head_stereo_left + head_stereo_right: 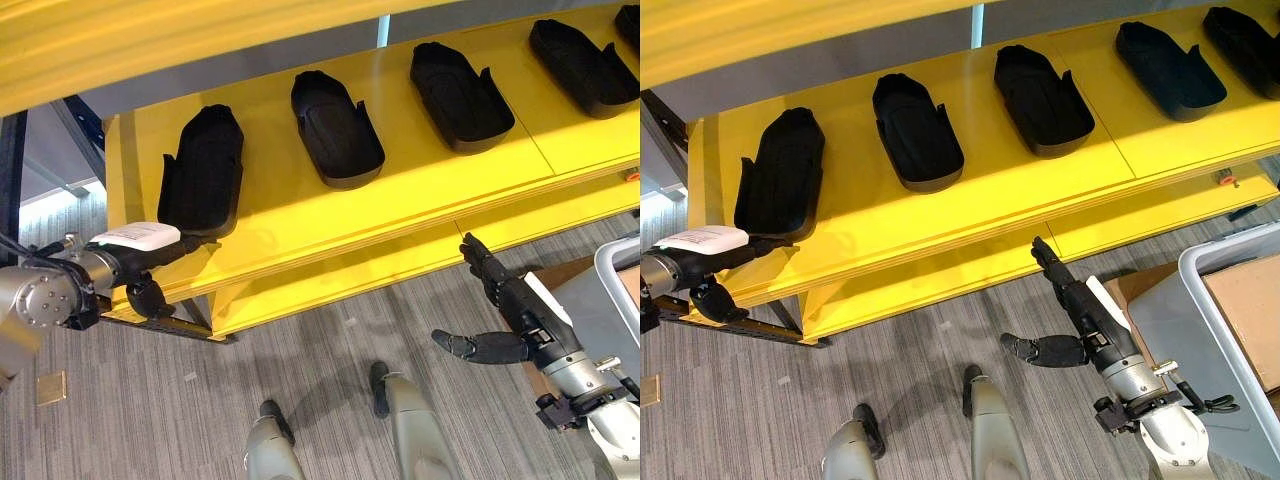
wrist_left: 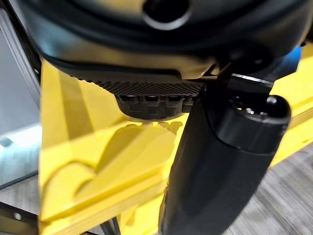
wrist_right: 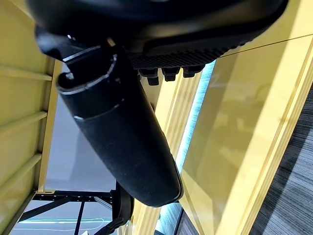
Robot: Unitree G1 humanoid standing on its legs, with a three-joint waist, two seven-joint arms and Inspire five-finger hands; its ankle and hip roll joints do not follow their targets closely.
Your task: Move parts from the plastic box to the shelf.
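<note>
Resting at the shelf [image 1: 300,215] edge, the left hand [image 1: 150,250] lay fingers straight, empty, just beside the leftmost part [image 1: 203,170], lengthwise away; right hand [image 1: 500,300] open, empty, nearer the plastic box [image 1: 1230,330].

Left hand [image 2: 161,58] takes up the upper part of the frame, dark palm with a textured pad. Thumb [image 2: 220,161] runs down the frame, thick and black. Row of fingers [image 2: 151,105] shows past the palm, lying above the yellow shelf [image 2: 93,161]. Finger shadows fall on the shelf board. Grey floor [image 2: 288,196] beyond the shelf edge.
</note>
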